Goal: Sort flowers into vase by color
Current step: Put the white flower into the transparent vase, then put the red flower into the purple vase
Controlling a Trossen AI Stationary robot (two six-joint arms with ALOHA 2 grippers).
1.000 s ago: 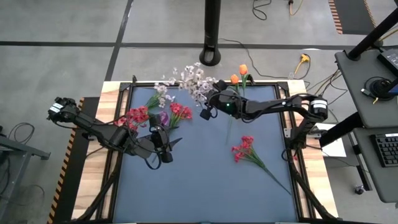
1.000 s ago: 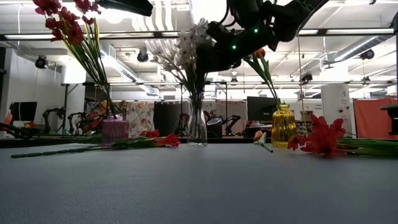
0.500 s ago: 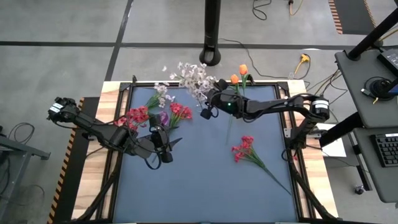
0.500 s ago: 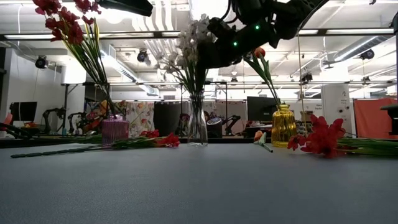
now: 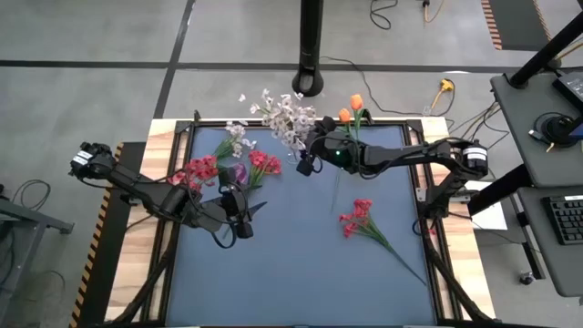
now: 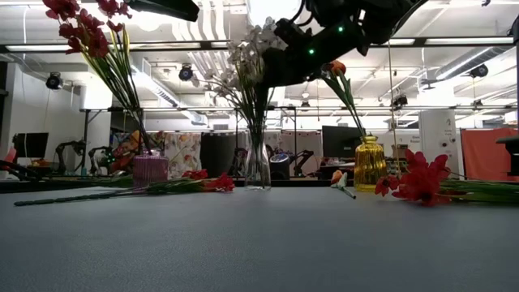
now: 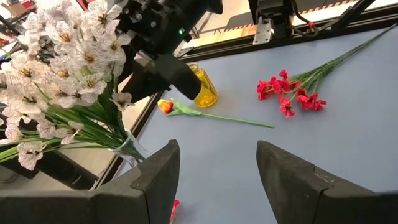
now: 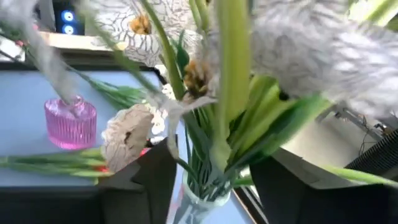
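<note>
White-blossom flowers (image 5: 282, 114) stand with their stems in a clear vase (image 6: 258, 162) at the table's far middle. My right gripper (image 8: 214, 186) is open, one finger on either side of their green stems (image 8: 217, 143) above the vase's mouth; in the high view this gripper (image 5: 305, 164) is just near of the blossoms. Red flowers (image 6: 85, 36) stand in a pink vase (image 6: 150, 169), and orange tulips (image 5: 351, 107) stand in a yellow vase (image 6: 369, 162). My left gripper (image 5: 255, 210) hangs open over the table's left half, with nothing between its fingers.
A red spray (image 5: 357, 219) lies flat on the mat right of centre. An orange tulip (image 7: 168, 107) lies beside the yellow vase (image 7: 204, 87). More red blossoms (image 6: 207, 182) lie by the pink vase. The near half of the mat is bare.
My right gripper has opened off the white flowers' stems and let them go. The white blossoms still lean toward the table's left in the clear vase.
</note>
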